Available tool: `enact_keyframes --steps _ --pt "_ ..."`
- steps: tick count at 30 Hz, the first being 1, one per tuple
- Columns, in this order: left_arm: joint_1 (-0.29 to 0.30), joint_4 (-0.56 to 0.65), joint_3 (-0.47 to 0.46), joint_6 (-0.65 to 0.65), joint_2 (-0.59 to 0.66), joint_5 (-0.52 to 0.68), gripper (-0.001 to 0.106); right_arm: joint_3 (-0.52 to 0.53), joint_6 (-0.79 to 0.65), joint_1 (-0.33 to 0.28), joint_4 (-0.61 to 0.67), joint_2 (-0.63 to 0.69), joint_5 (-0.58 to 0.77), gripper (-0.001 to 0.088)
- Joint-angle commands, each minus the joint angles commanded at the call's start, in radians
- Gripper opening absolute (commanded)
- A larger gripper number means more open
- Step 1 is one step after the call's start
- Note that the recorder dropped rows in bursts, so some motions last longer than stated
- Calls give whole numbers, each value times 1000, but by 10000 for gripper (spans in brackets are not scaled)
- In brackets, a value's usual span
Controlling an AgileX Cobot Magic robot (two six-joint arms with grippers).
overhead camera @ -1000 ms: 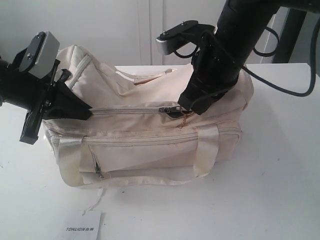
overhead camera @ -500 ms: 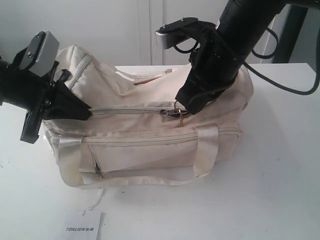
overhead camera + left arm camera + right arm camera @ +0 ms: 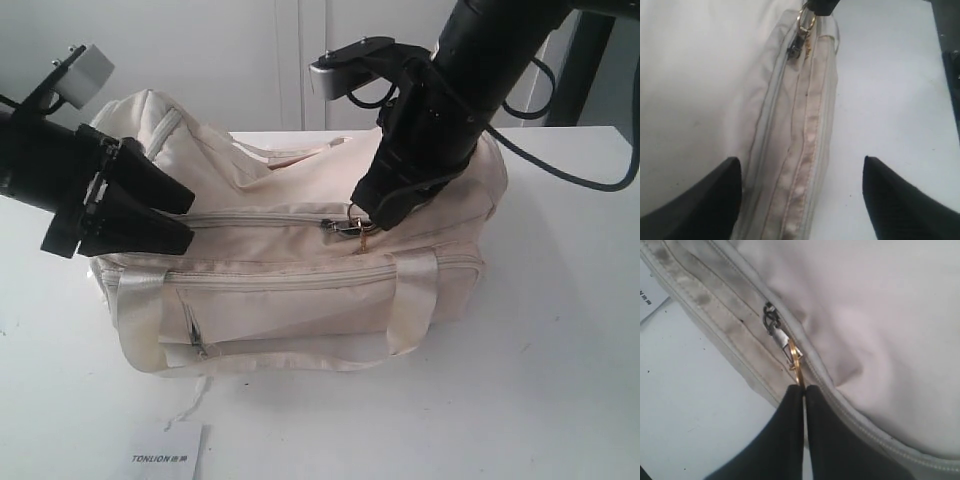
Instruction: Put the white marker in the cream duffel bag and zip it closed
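Observation:
The cream duffel bag (image 3: 300, 270) lies on the white table, its top zipper (image 3: 260, 218) closed from the left end up to the slider. My right gripper (image 3: 366, 216) is shut on the gold chain pull (image 3: 795, 361) at the slider (image 3: 772, 321). My left gripper (image 3: 190, 220) stands open at the bag's left end. Its fingers (image 3: 715, 200) straddle the zipper seam (image 3: 795, 165) without pinching it. In the left wrist view the pull (image 3: 804, 22) shows at the far end of the seam. The white marker is out of view.
A white card (image 3: 166, 456) printed TONLION lies at the table's front edge, left of the middle. The bag's shiny straps (image 3: 412, 300) hang over its front. A black cable (image 3: 575, 170) loops from the right arm over the table at the right.
My left gripper has let go of the bag's left end, and its fingers now stand apart. The right gripper has drawn the zipper pull slightly to the left.

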Motion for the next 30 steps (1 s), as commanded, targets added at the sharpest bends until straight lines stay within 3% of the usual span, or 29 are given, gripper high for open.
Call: enact_keyframes --steps 7,15,18,24,30 --pt "0 -26 0 30 -95 -84 717 0 0 0 14 0 0 0" --pt "-10 -119 0 70 -135 34 700 0 0 0 14 0 0 0" --pt "-52 -112 14 140 -135 39 700 0 0 0 14 0 0 0" --pt "-188 -116 30 178 -126 -59 700 0 0 0 14 0 0 0" --pt "-300 -118 30 191 -109 -293 700 0 0 0 14 0 0 0"
